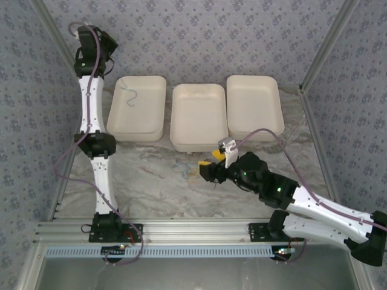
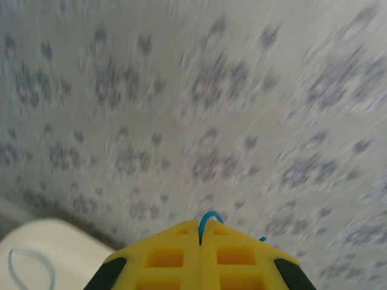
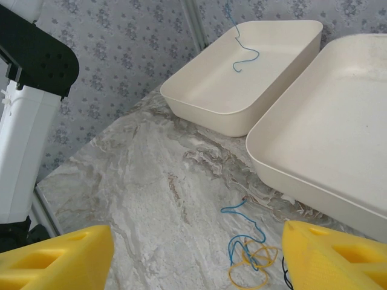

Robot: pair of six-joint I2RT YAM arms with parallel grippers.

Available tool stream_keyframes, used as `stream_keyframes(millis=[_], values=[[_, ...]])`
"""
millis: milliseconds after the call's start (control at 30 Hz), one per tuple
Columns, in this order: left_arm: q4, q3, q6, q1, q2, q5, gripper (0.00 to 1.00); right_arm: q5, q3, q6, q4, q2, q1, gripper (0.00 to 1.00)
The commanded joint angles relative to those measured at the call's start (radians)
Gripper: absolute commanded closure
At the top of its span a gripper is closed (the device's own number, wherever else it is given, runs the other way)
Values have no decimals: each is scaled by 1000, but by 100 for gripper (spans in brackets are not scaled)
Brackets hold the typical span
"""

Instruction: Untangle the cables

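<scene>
The main risk is at the left pincer (image 2: 201, 234). Its jaws are pressed together on a thin blue cable (image 2: 210, 217), and only a short loop shows above the fingertips, so the hold looks shallow. The cord seems to hang from the pincer down into the left tray (image 3: 205, 109) below it, with its free end curled on the tray floor. If the pincer lets go while off to one side, the cord could drop over the rim onto the table (image 3: 151, 181). So limp a cord might also cling to the pads

The right pincer (image 3: 197, 241) hangs well above the table with its jaws wide apart and nothing between them. The tangle (image 3: 251, 258) of blue and yellow-tan cables lies just ahead of it, nearer its right finger. A dark strand at the tangle's edge is too small to make out. Closing there could catch two cords at once and tighten the knot, or miss a cord lying so flat

Just beyond the tangle stands the near wall of the middle tray (image 3: 272, 166), which leaves little room to push forward. The left arm (image 3: 24, 121) rises well off to the right pincer's left, and the right tray (image 1: 254, 134) lies to its right and back. Nothing lies between the right pincer and the tangle
</scene>
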Motion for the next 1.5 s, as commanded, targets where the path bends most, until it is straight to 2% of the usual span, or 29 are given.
stream_keyframes(millis=[0, 200, 333, 400, 500, 667, 767, 800, 833, 933, 1000, 1267, 1467], values=[[-191, 5, 40, -35, -2, 71, 100, 18, -13, 16, -26, -18, -11, 24], [-408, -32, 127, -112, -16, -19, 100, 8, -15, 21, -17, -19, -26, 24], [-466, -186, 129, -142, -85, -108, 100, 1, -14, 23, -19, -24, -27, 24], [-410, -367, 137, -158, -172, -149, 100, 2, -15, 23, -25, -28, -27, 24], [-206, -745, 136, -175, -339, -162, 100, 4, -18, 21, -26, -32, -31, 24], [-67, -1109, 92, -175, -495, -167, 100, 1, -11, 21, -36, -34, -38, 24], [-11, -1249, 69, -175, -548, -142, 100, -4, -10, 19, -30, -30, -43, 24], [-8, -1271, 65, -175, -557, -143, 99, -6, -9, 20, -26, -28, -43, 24], [-7, -1286, 65, -175, -562, -143, 93, -7, -10, 21, -22, -25, -44, 24], [-16, -1302, 73, -174, -563, -167, 64, -17, -8, 31, -16, -20, -44, 24], [-38, -1295, 78, -169, -560, -185, 53, -17, -9, 37, -17, -23, -43, 24], [-74, -1305, 104, -144, -608, -319, 46, 6, -15, 45, -46, -46, -35, 24], [-16, -1371, 116, -169, -714, -308, 42, 76, 12, 54, -112, -13, -29, 26]])
